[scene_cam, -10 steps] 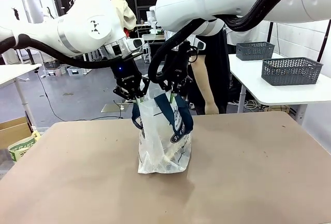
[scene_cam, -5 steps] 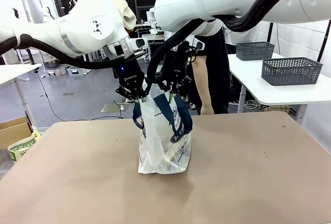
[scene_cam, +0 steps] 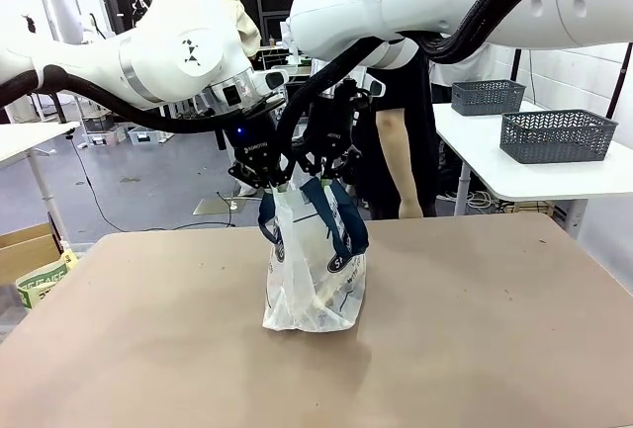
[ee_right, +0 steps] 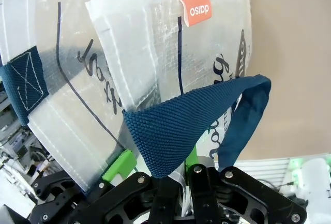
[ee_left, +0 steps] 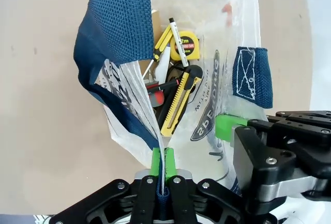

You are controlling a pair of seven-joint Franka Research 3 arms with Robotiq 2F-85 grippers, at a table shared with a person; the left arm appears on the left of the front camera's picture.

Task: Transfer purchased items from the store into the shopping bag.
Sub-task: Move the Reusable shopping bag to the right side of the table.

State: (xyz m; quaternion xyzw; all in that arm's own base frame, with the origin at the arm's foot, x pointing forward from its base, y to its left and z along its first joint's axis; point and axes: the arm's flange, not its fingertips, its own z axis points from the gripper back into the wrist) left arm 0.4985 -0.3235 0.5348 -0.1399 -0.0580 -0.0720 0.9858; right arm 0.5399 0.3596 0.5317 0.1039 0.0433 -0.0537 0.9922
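A: What has the left gripper (ee_left: 164,158) got?

B: Its green pads are pressed flat together on the rim of the translucent whitish plastic shopping bag (scene_cam: 315,275) with navy lettering. They hold a fold of thin film and a little navy webbing. The right gripper (ee_right: 178,171) is clamped on a navy blue woven strap handle (ee_right: 181,125), just beside the left one above the bag's mouth.

A: And the goods?

B: The small assorted purchased items (ee_left: 173,92) lie low inside the bag. Among them are a yellow-and-black utility knife (ee_left: 178,105), a yellow tape measure (ee_left: 189,45) and a white pen with a black cap (ee_left: 177,38). The bag's base looks to rest on the tan tabletop (scene_cam: 495,329).

A: What could go wrong?

B: I'd worry about a slip first. Slick film pinched in a narrow fold could slide out of the left pads, and that side would sag and shut the mouth. An uneven pull between the arms might strain the stitched strap patches. The jaws sit so near each other that a small inward move could knock them together. If the load shifts, the knife's tip might also press into the film.

A: How much room is there to move?

B: Plenty on the near side and to either flank, where the tabletop is bare. The bag stands about mid-table, somewhat toward the far edge, and a person's bare arm (scene_cam: 389,161) hangs close behind the grippers there, so going that way is tight. The white side table (scene_cam: 514,179) on the right and the brown cardboard box (scene_cam: 25,245) beyond the left edge are both well apart.
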